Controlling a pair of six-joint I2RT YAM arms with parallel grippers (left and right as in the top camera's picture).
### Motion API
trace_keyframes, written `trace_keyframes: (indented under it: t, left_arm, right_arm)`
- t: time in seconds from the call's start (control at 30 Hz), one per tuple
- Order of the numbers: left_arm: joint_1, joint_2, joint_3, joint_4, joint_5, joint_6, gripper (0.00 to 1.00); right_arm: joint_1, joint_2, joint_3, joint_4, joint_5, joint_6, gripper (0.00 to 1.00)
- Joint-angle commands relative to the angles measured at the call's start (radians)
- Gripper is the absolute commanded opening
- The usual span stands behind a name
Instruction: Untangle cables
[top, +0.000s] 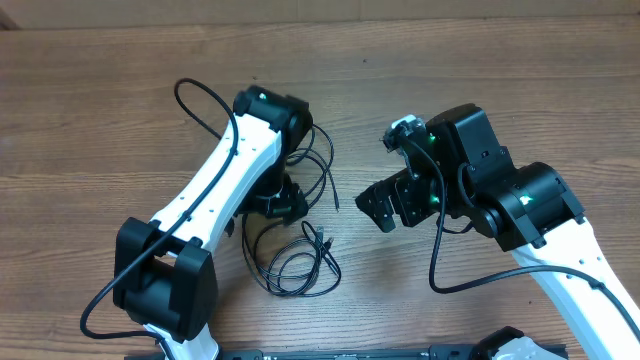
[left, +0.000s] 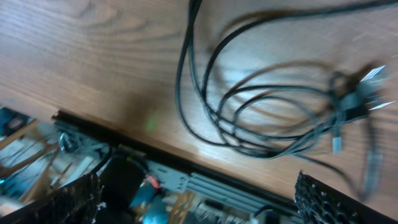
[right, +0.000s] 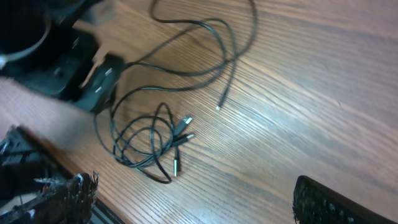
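Wood-grain brown is the table. On it the cables are found between the two arms, near the front edge. A loose coil of thin black cord is seen there with its plugs lying together, and a longer cord is led up past the left arm's wrist. From above, the upper loops are partly covered by the left gripper, which is held well above them. Its fingers are spread wide, and nothing is pinched between them. The right gripper is placed just to the right of the cords (apart from them) and is tilted toward them. Its fingers are also spread and empty. A black rail is fixed along the table's front edge. The left wrist view is blurred, so the plug ends are hard to make out. How the loops cross cannot be told.
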Motion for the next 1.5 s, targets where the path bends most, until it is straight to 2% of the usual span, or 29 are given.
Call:
trace_keyframes:
  t: [0.0,0.2,0.37,0.57,0.8,0.93,1.07,1.2,1.3,1.37,1.47]
  left_arm:
    - [-0.006,-0.015,-0.108,0.017,-0.036,0.032,1.00]
    - [-0.007,-0.015,-0.272,0.165,0.032,-0.010,1.00]
    - [-0.007,-0.015,-0.375,0.294,0.063,-0.166,1.00]
    - [-0.007,-0.015,-0.486,0.419,0.122,-0.286,0.97]
    - [-0.007,-0.015,-0.569,0.541,0.122,-0.329,0.94]
    - [-0.007,-0.015,-0.575,0.554,0.121,-0.351,0.79]
    - [-0.007,-0.015,-0.575,0.579,0.121,-0.351,0.54]
    - [-0.007,-0.015,-0.575,0.620,0.121,-0.351,0.29]
    - [-0.007,-0.015,-0.574,0.643,0.122,-0.351,0.05]
    - [-0.006,-0.015,-0.574,0.651,0.133,-0.351,0.04]
    - [-0.004,-0.015,-0.567,0.647,0.137,-0.351,0.04]
  right_arm:
    - [0.005,0.006,0.018,-0.014,0.080,0.109,1.00]
    - [0.004,0.043,0.018,-0.006,0.080,0.109,1.00]
    - [0.004,0.075,0.018,-0.005,0.080,0.108,1.00]
    - [0.004,0.079,0.018,0.015,0.080,0.108,1.00]
    - [0.004,0.079,0.018,0.020,0.080,0.097,1.00]
    - [0.005,0.079,0.018,0.021,0.079,0.097,0.98]
    - [0.005,0.079,0.018,0.021,0.079,0.097,0.93]
    - [0.005,0.079,0.018,0.021,0.079,0.097,0.93]
    - [0.005,0.079,0.018,0.021,0.079,0.097,0.93]
    - [0.005,0.079,0.018,0.020,0.079,0.097,0.91]
    - [0.005,0.079,0.018,0.013,0.079,0.099,0.81]
